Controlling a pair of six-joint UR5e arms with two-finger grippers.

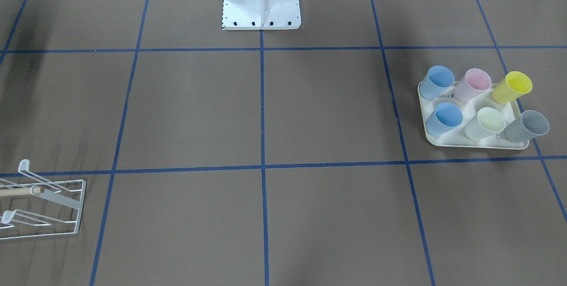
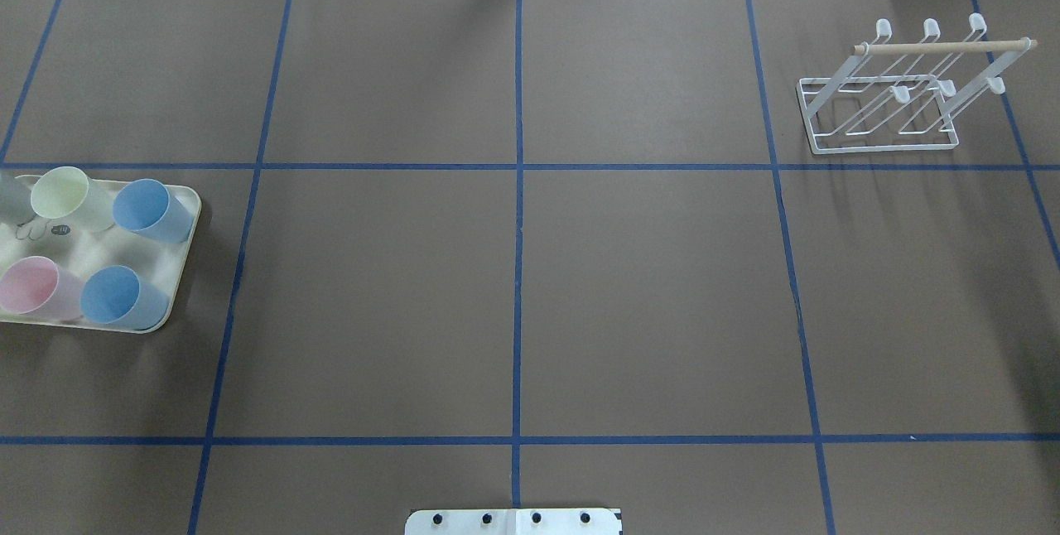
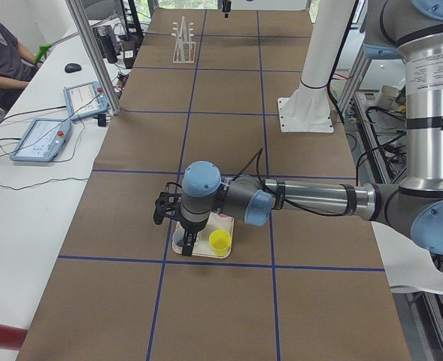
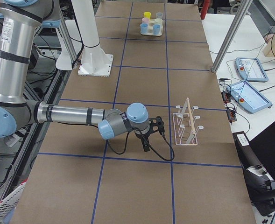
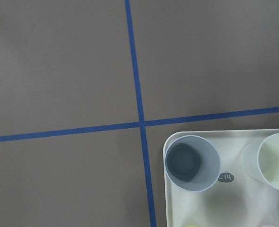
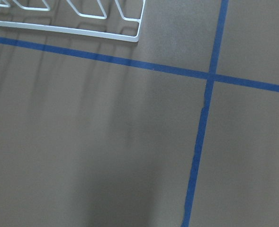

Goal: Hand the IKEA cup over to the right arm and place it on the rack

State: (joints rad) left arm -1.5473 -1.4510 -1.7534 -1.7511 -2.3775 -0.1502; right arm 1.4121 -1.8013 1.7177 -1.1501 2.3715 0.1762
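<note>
Six cups [image 1: 474, 84] upright on the tray [image 1: 476, 145] at your robot's left; none yet on the rack [image 2: 878, 142], far right.
You have the left gripper [image 3: 186, 244] hanging over the tray corner by the grey cup [image 5: 192, 163], the right gripper [image 4: 145, 145] low near the rack; both show only in side views, so I cannot tell whether either stands spread or pressed together. Likely fault, in my judgement: the cups stand close, so an off-centre descent could knock a neighbour or drag the tray. Overhead, the tray's left edge is cut off, hiding the yellow cup [image 1: 513, 86] and most of the grey one.
</note>
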